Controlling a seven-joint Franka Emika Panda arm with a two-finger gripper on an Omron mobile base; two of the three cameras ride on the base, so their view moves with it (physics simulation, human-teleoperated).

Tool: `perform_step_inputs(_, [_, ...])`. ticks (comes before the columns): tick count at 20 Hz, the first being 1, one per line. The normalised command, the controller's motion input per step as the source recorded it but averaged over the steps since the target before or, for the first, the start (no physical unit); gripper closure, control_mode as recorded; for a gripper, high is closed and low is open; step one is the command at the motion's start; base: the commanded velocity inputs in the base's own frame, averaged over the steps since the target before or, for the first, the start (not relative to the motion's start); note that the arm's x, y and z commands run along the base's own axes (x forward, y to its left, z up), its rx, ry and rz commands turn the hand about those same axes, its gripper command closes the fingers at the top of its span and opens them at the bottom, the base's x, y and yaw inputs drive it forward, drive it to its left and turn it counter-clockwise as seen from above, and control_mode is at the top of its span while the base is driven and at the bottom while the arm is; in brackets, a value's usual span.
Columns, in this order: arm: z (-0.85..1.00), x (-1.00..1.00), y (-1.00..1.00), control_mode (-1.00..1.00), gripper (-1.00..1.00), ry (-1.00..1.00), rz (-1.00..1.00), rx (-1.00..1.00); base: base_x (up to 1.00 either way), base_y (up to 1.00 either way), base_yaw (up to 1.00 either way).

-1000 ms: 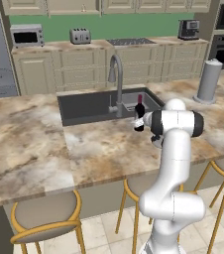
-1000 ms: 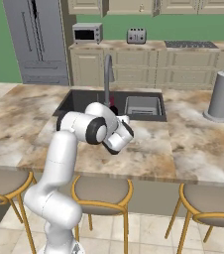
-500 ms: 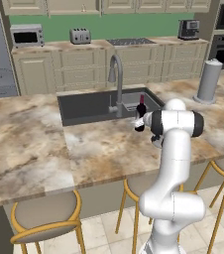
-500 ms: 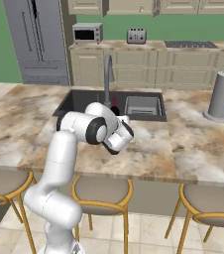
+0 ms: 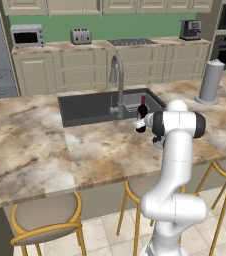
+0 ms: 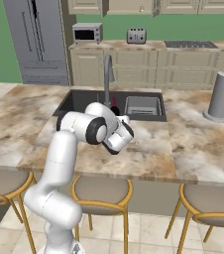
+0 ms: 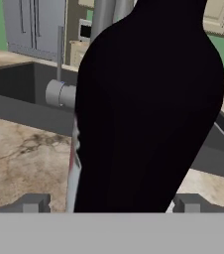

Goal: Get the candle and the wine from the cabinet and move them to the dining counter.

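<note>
Hand view: wine [image 7: 148,109] stood upright between tool [image 7: 111,203] fingertips, long axis vertical, just before sink [image 5: 92,106] rim on dining surface [image 5: 100,150]. Tool spread wide, gripping nothing; retreat straight back looked clear.

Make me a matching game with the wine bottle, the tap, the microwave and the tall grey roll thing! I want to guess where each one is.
Things:
1. wine
2. tap
3. microwave
4. grey cylinder

Places:
A. on the far worktop, next to the toaster
B. standing on the dining counter by the sink's front edge, at the gripper
C. on the dining counter, right of the sink
D. rising at the sink's near side

Pairs: 1-B, 2-D, 3-A, 4-C
</note>
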Motion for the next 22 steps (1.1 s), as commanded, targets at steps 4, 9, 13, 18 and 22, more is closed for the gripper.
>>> perform_step_inputs(4, [0.00,-0.01,0.00,-1.00,-1.00,0.00,0.00,0.00,0.00,0.00,0.00])
perform_step_inputs(9, [0.07,-0.09,-0.12,-1.00,-1.00,0.00,0.00,0.00,0.00,0.00,0.00])
perform_step_inputs(13, [0.28,-0.17,-0.17,-1.00,-1.00,0.00,0.00,0.00,0.00,0.00,0.00])
perform_step_inputs(18, [0.41,-0.29,-0.22,-1.00,-1.00,0.00,0.00,0.00,0.00,0.00,0.00])
perform_step_inputs(22, [0.86,-0.38,-0.01,-1.00,-1.00,0.00,-0.10,0.00,0.00,0.00,0.00])
